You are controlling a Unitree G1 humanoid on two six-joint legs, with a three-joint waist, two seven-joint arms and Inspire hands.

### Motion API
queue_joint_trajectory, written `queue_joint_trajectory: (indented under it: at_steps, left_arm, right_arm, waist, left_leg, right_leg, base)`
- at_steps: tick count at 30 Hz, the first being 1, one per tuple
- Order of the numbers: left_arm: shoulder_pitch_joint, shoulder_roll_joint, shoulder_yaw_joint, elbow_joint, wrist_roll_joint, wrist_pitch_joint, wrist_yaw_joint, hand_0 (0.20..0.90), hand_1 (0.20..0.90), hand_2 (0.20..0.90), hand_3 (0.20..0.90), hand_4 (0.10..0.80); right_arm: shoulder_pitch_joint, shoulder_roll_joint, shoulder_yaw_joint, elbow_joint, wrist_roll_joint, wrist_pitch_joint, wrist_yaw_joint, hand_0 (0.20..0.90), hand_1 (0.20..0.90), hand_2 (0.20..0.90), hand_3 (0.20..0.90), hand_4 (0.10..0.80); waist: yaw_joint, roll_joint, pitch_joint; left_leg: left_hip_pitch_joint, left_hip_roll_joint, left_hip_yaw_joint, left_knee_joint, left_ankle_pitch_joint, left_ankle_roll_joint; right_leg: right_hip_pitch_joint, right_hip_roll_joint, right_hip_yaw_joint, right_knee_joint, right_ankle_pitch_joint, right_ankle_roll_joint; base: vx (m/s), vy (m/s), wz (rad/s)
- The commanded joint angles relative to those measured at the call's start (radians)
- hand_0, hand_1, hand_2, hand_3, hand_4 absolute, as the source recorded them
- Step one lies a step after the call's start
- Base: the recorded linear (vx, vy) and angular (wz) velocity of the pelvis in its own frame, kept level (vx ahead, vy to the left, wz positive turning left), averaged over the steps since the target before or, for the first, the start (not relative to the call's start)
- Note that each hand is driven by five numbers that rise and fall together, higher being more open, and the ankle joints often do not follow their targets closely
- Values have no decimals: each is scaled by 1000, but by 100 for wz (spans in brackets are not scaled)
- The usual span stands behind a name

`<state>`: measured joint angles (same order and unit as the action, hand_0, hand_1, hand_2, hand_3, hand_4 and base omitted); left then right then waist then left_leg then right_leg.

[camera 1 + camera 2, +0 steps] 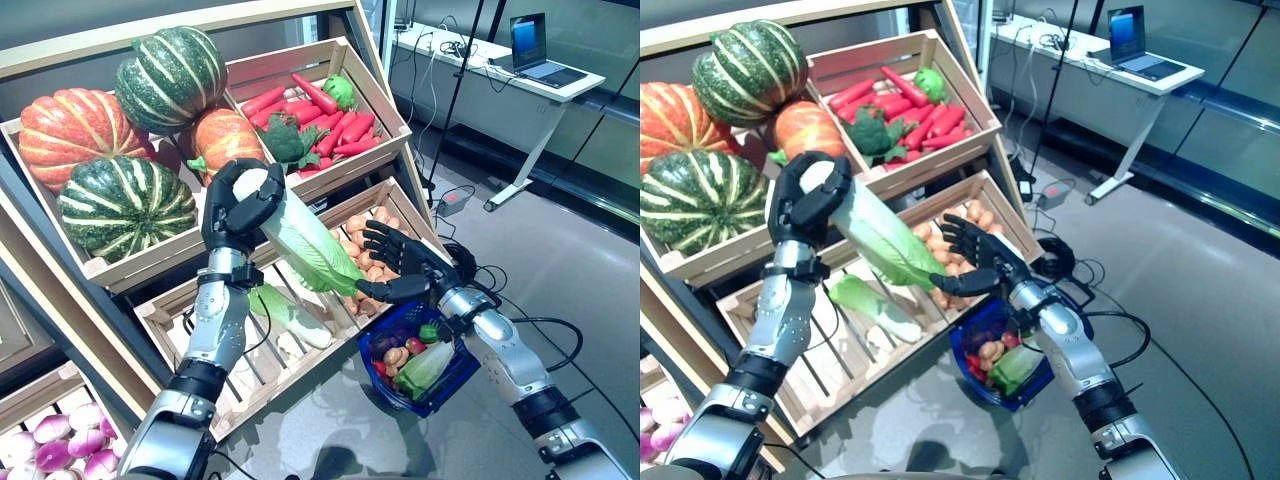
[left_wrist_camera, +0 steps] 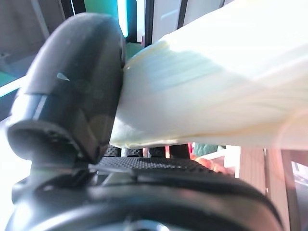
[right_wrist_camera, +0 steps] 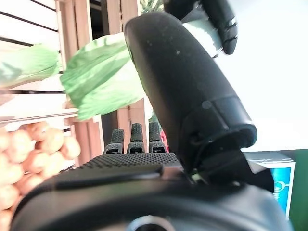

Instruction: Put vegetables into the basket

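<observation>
Above the lower crate [image 1: 300, 370], your left hand [image 1: 238, 208] is clamped on the cabbage's [image 1: 305, 240] white stem, leaves angled down toward the basket [image 1: 440, 385] standing below your right arm; right hand [image 1: 400, 265] spread, steadying nothing.

My two arms and hands

I see silver-grey arm shells with black joint bands, ending in my dark left hand [image 1: 238, 205] and right hand [image 1: 400, 265].
</observation>
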<state>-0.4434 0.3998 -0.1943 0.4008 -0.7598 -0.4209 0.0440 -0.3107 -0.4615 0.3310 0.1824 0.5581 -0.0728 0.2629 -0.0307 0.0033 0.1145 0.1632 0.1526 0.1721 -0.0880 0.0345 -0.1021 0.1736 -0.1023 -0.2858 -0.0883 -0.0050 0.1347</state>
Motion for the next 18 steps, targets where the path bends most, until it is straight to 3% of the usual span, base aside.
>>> queue_joint_trajectory:
  at_steps: [1, 8, 18]
  left_arm:
    - [-122, 20, -31, -68, 93, -49, -55, 300, 300, 300, 300, 400]
    - [-106, 22, -105, -95, 182, -5, -108, 300, 300, 300, 300, 400]
    - [-129, -17, -150, -148, 119, -26, -146, 300, 300, 300, 300, 400]
  right_arm:
    - [-148, 24, 3, -71, 39, -61, -17, 900, 900, 900, 900, 800]
    - [-171, 18, 17, -116, 42, -27, 2, 900, 900, 900, 900, 800]
    - [-216, 44, 88, 29, 61, 105, -5, 900, 900, 900, 900, 800]
  waist:
    - [5, -27, -76]
    - [10, -35, -74]
    - [24, -49, -79]
  left_leg:
    - [-14, -10, -6, 1, -15, 2]
    - [-7, -11, -7, 1, -21, 5]
    - [-1, -8, -13, 1, -24, 1]
  right_leg:
    - [-1, -49, 6, 10, 31, -20]
    - [10, -48, 10, 8, 28, -19]
    - [23, -52, 1, 1, 30, -19]
  base:
    - [-5, -30, 0]
    - [0, 0, 0]
    - [0, 0, 0]
